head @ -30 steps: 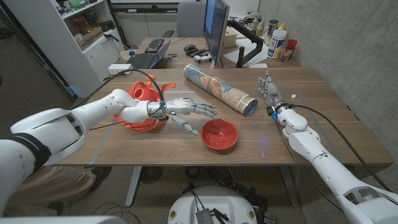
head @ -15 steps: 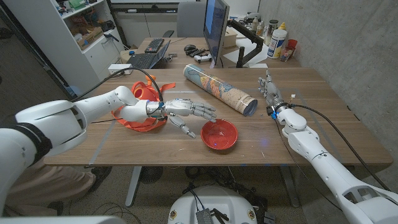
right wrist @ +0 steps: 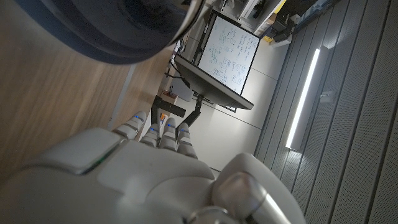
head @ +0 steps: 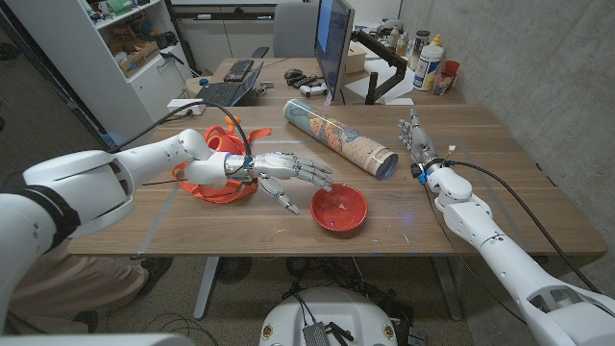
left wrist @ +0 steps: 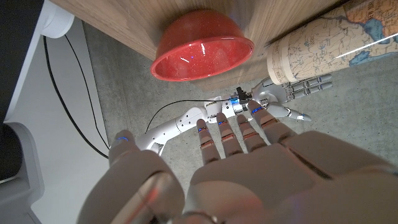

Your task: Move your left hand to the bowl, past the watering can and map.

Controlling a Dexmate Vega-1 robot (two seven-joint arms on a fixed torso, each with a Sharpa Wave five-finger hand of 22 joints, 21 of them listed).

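The red bowl [head: 338, 208] sits on the wooden table [head: 500, 211] near its front edge; in the left wrist view the bowl [left wrist: 202, 45] lies just beyond my fingertips. My left hand [head: 293, 174] hovers open, fingers spread, its fingertips [head: 325, 177] close to the bowl's left rim. The orange watering can [head: 219, 168] stands behind my left wrist. The rolled map [head: 338, 137] lies diagonally behind the bowl, and its end [left wrist: 323, 43] shows in the left wrist view. My right hand [head: 416, 140] stands open at the table's right, fingers up, holding nothing.
A monitor [head: 332, 43] stands behind the map, with a laptop [head: 229, 88] and a game controller [head: 308, 88] on the desk beyond. Bottles [head: 430, 62] sit at the back right. A white shelf unit [head: 106, 58] stands at the left.
My left hand has edged slightly left, fingertips now nearer the bowl's rim, and the left arm has swung in. The right arm has not moved.
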